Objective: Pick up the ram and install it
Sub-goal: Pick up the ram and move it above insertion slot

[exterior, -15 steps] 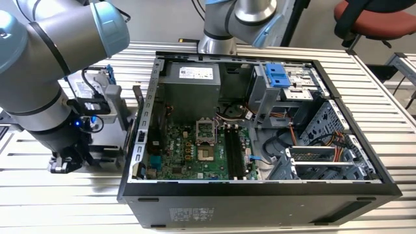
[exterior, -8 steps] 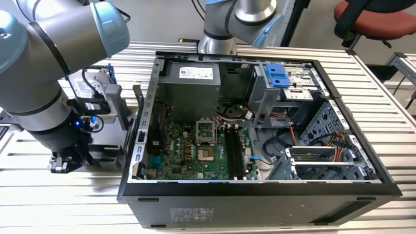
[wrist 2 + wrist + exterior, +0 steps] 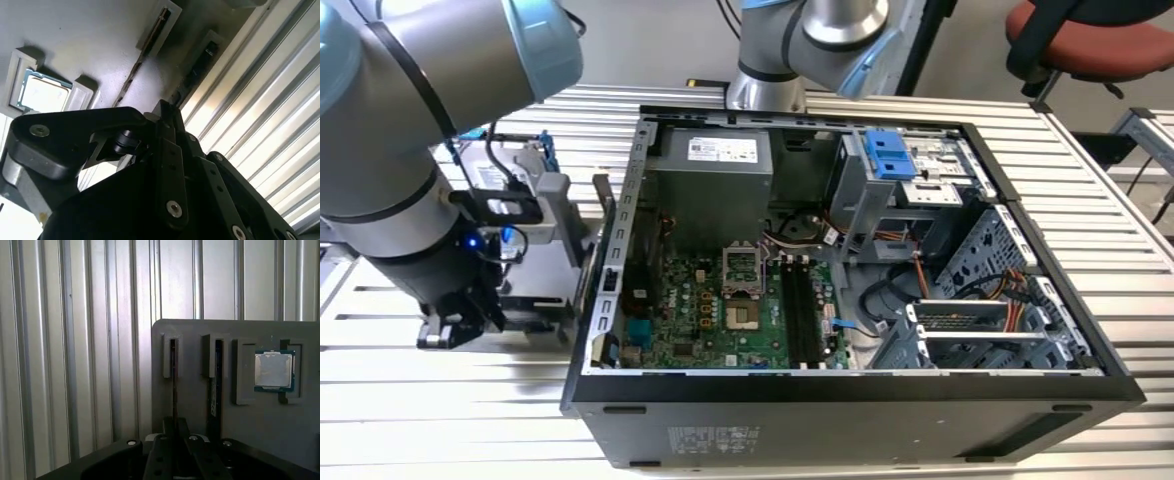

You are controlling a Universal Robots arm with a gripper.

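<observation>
The ram (image 3: 173, 385) is a thin dark stick standing on edge in a slot of a grey holder (image 3: 195, 405); it also shows in the second wrist view (image 3: 141, 57). My gripper (image 3: 173, 432) sits low over the middle of this stick, its black fingers (image 3: 184, 437) drawn close on either side, shut on it while it still stands in the slot. In the exterior view the gripper (image 3: 454, 325) is down at the left, outside the open computer case (image 3: 854, 400). The long black motherboard slots (image 3: 803, 310) lie inside the case.
A second stick (image 3: 216, 380) stands in the neighbouring slot. A square silver processor (image 3: 272, 370) rests in a pocket of the same holder. Ribbed metal table (image 3: 75, 365) surrounds it. The case wall (image 3: 607, 280) rises beside the arm.
</observation>
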